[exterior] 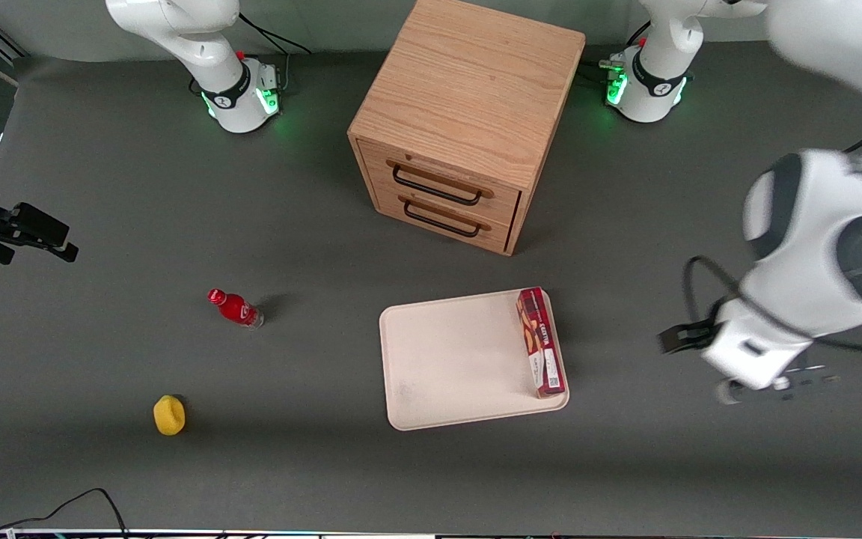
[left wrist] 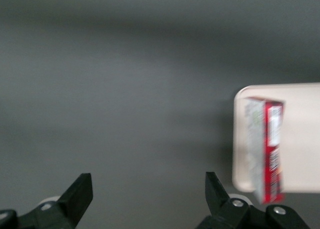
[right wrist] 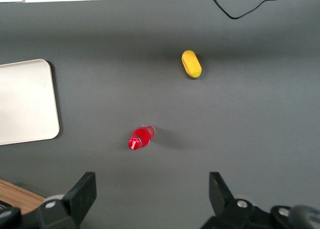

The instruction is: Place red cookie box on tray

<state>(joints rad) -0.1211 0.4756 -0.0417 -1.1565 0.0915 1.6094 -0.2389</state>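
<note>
The red cookie box stands on its long narrow side on the cream tray, along the tray's edge nearest the working arm's end of the table. My left gripper hangs over bare table beside the tray, well apart from the box and toward the working arm's end. In the left wrist view the gripper is open, its black fingertips wide apart with only grey table between them. That view also shows the box standing on the tray.
A wooden cabinet with two drawers stands farther from the front camera than the tray. A small red bottle and a yellow object lie toward the parked arm's end. A cable runs along the near table edge.
</note>
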